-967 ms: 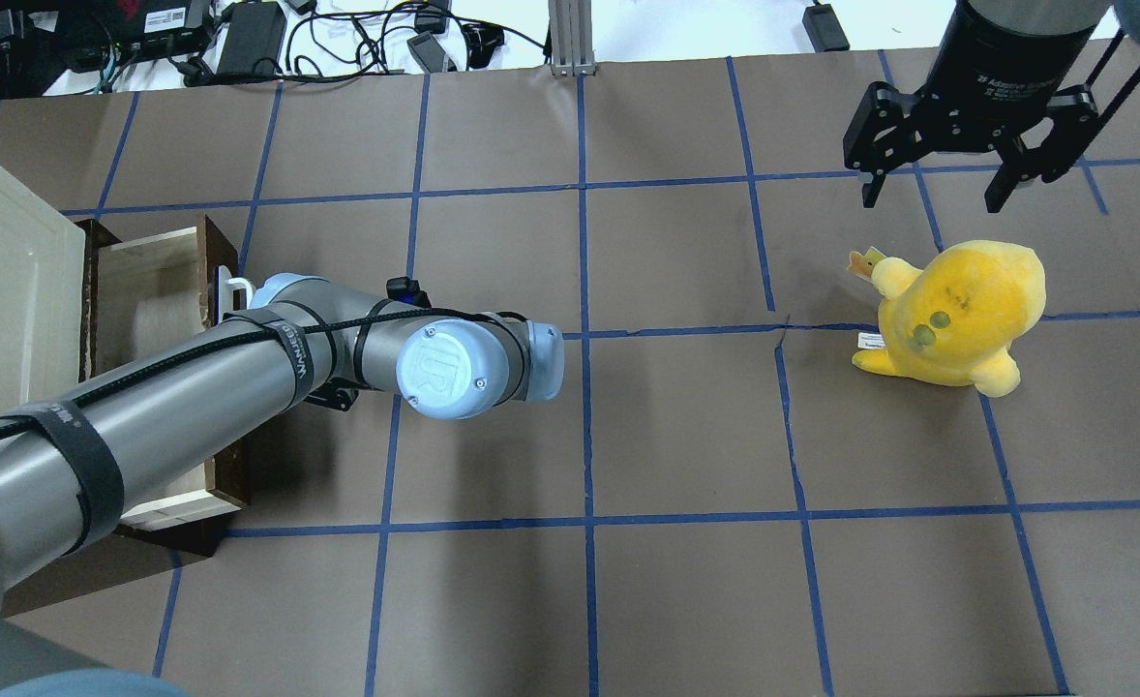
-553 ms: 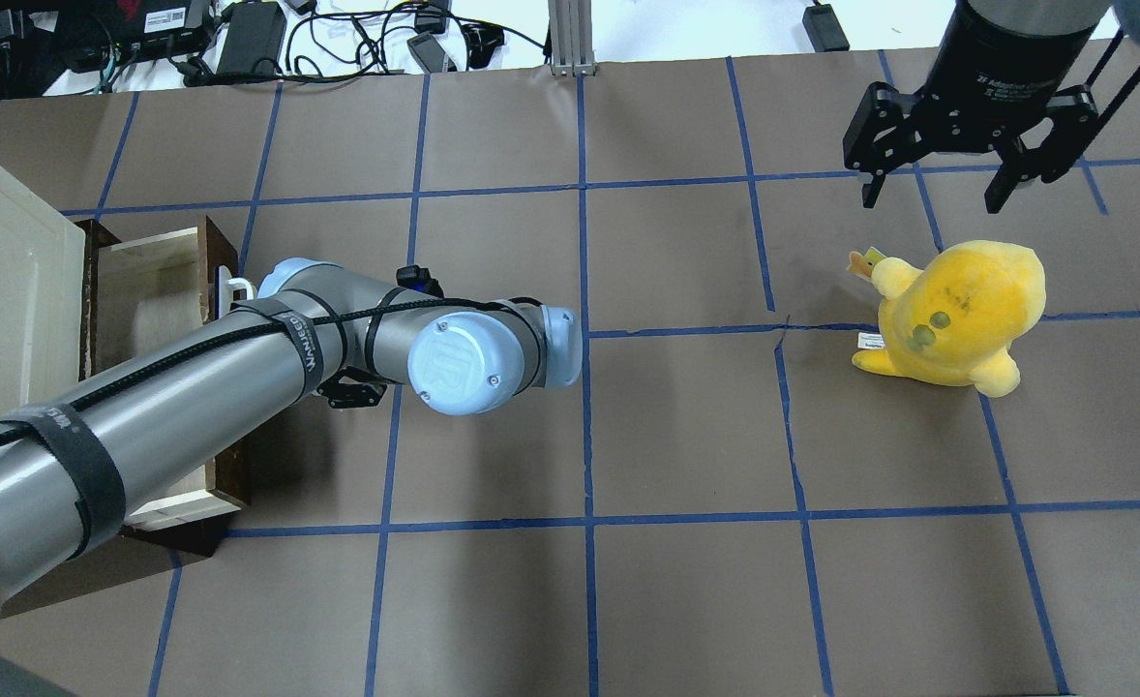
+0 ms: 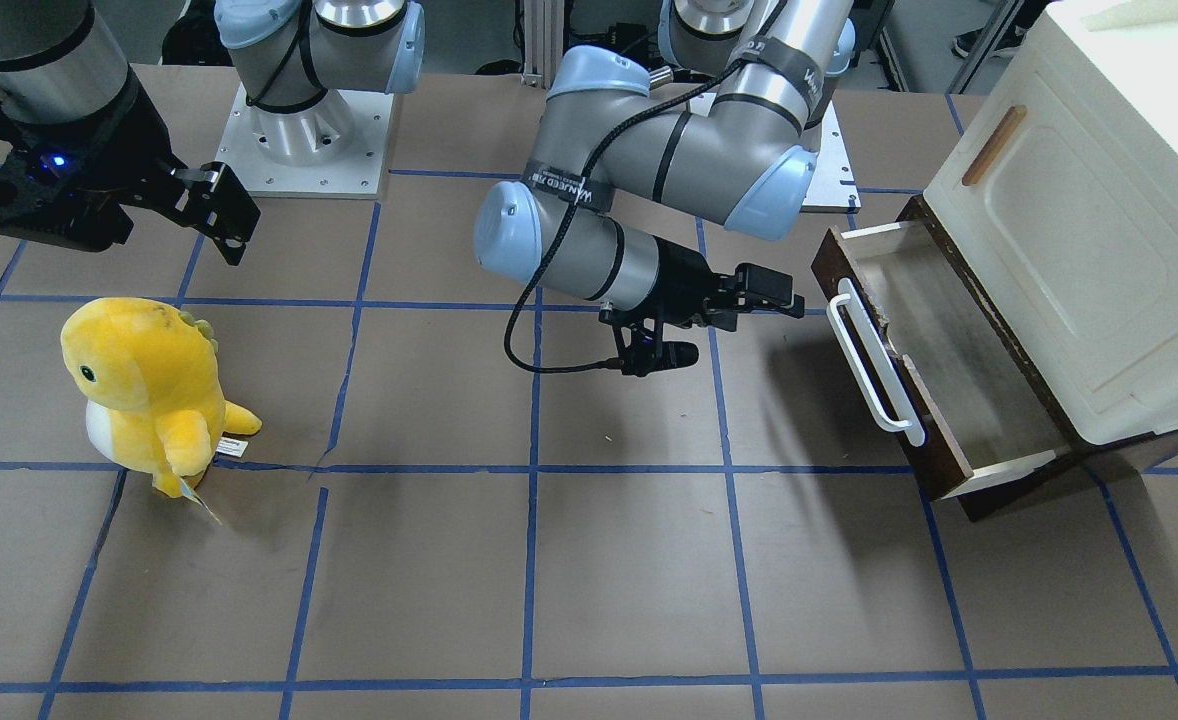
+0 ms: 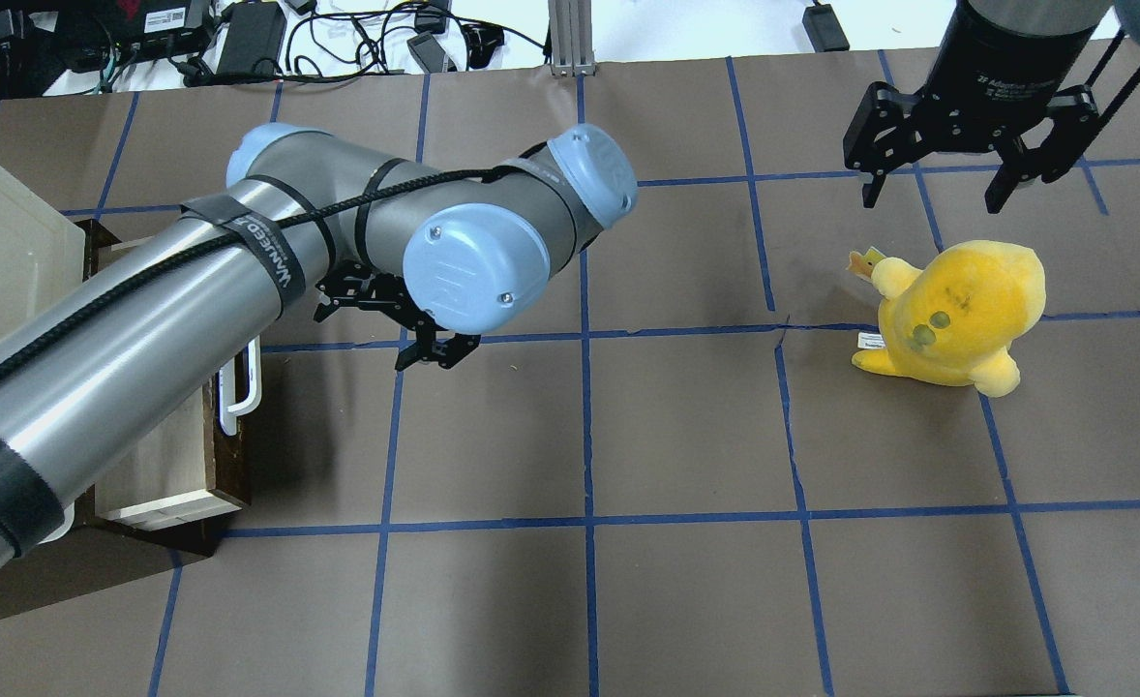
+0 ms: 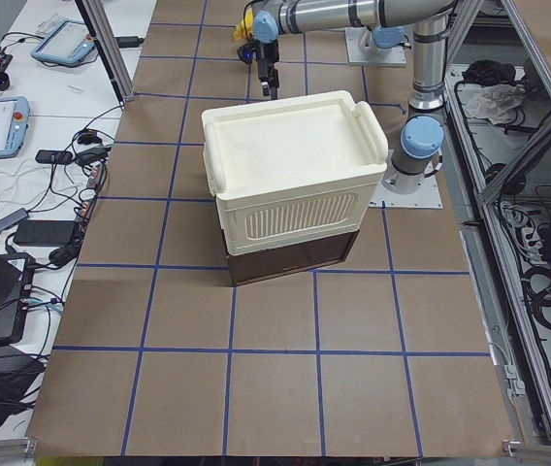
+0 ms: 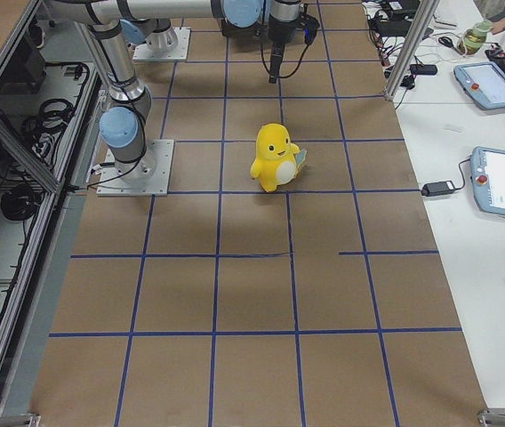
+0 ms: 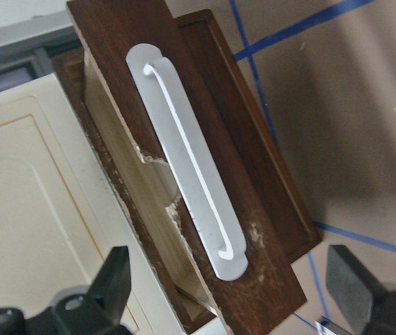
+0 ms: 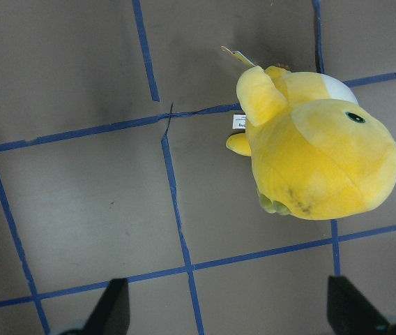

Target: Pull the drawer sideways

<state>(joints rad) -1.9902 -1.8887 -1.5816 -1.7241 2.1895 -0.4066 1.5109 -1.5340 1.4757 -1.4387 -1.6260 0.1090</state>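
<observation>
The drawer (image 3: 949,350), at the desk's (image 3: 629,560) left end, stands pulled out from under the cabinet (image 3: 1079,250); the left gripper (image 3: 774,298) has left its white handle (image 3: 874,365) and backed off rightward, wide open and empty, so the pull looks finished.

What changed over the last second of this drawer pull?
The left pincer, earlier tucked under its arm beside the white bar handle, has drawn back toward the table's middle and now hangs open, clear of the handle. The drawer is pulled out just as far as before. The right pincer and the yellow plush toy have not moved.
</observation>
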